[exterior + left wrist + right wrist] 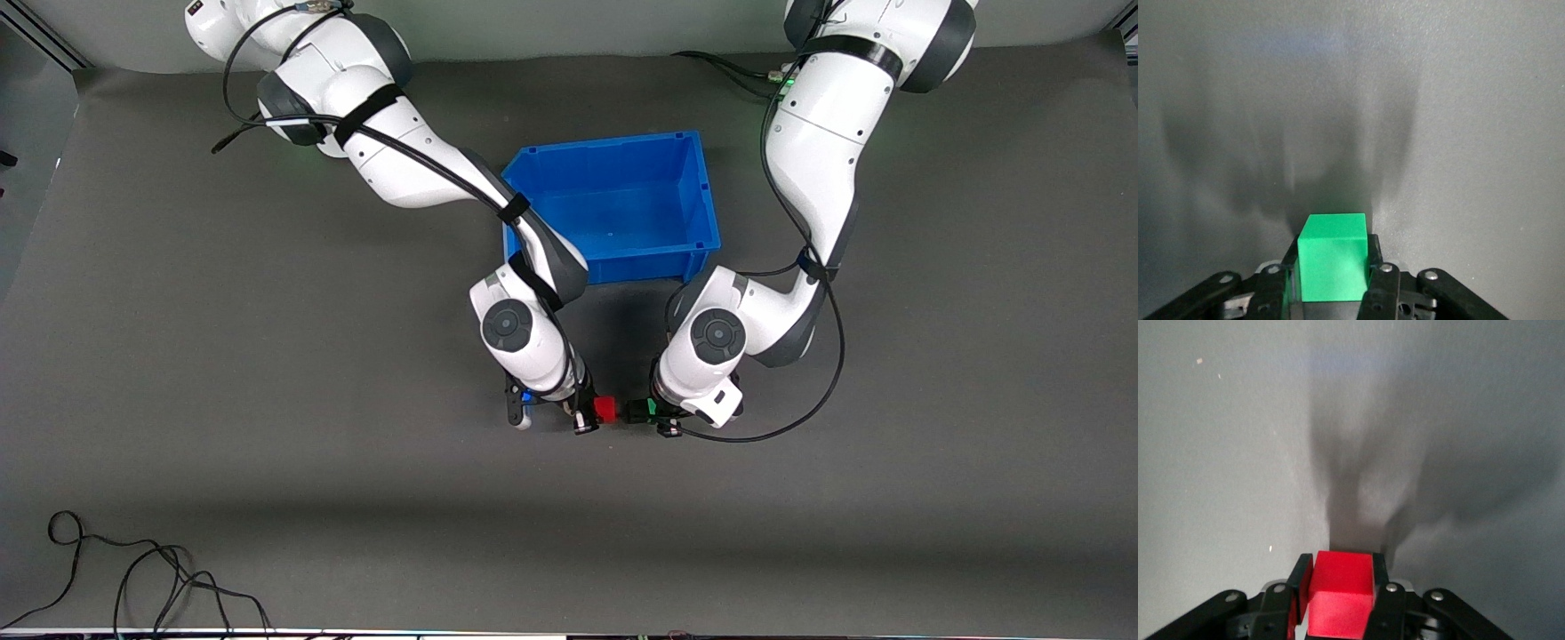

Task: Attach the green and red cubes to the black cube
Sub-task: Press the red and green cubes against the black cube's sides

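Table (267, 373): big grey mat, takes up nearly the whole front view. Both arms reach out over the middle of it.

Blue bin (613, 206): open top, sits on the table closer to the arm bases than either gripper. Both grippers are nearer the front camera than it is.

Right arm (400, 169): comes in from its base and bends down past the bin's corner to the gripper.

Left arm (818, 151): same idea from its own end, elbow folded just beside the bin.

Cable (151, 578): loose black loops lying on the table, well apart from both grippers and much nearer the front camera.

Right gripper (1337, 595): low over the table, fingers (1379, 573) clamped on the red cube, pointing mostly down.

Left gripper (1333, 267): also low over the table, squeezing the green cube between its fingers (1374, 257).

Red cube (1341, 597): held in the right gripper, sticking out past the fingertips.

Green cube (1333, 257): held in the left gripper, mostly tucked under the wrist in the front view.

Black cube (636, 411): dark block right up against the green one, between the two grippers. There's a small gap between it and the red cube.
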